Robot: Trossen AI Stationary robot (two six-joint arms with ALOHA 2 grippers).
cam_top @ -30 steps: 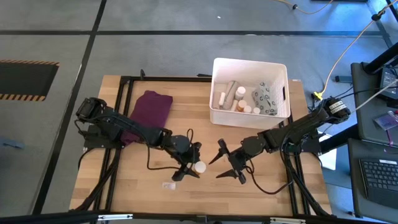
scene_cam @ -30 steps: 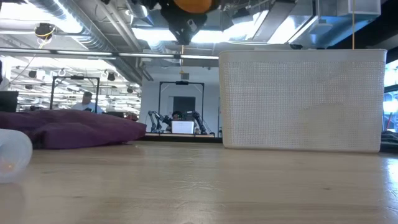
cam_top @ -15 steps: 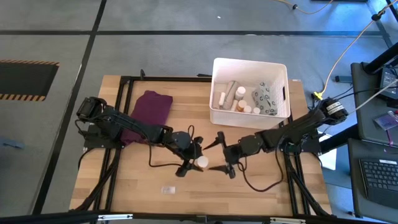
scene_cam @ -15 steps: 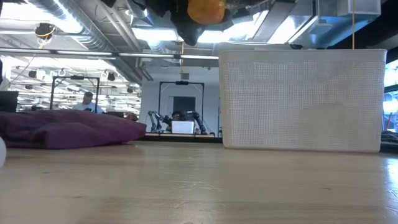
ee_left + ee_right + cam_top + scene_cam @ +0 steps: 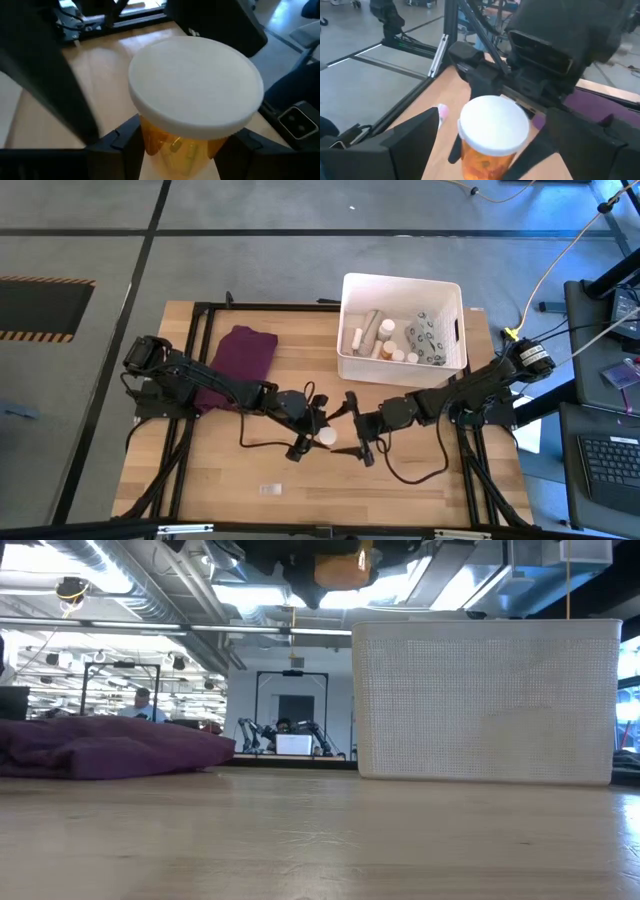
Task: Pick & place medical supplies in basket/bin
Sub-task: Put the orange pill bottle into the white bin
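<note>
High view shows our right gripper [image 5: 352, 428] has closed in at 3 o'clock of the amber pill bottle [image 5: 325, 438], fingers spread wide, while our left gripper [image 5: 308, 428] stays clamped on it above the tabletop [image 5: 220, 470]: a handover toward the bin [image 5: 400, 285] looks imminent.

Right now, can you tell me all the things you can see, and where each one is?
Pill bottle: one, orange with a white cap, held above the table's middle, between the two arms.
Tub: one, white, at the table's far right part.
Supplies in the tub: several, mostly white, a grey patterned pouch among them; exact count unclear.
Cloth: one, purple, folded, far left part of the table.
Small pale item: one, near the table's front edge; too small to identify.
Table: one, light wood.
Left end effector: dark, shut on the pill bottle.
Right end effector: dark, open, fingers either side of the bottle.
</note>
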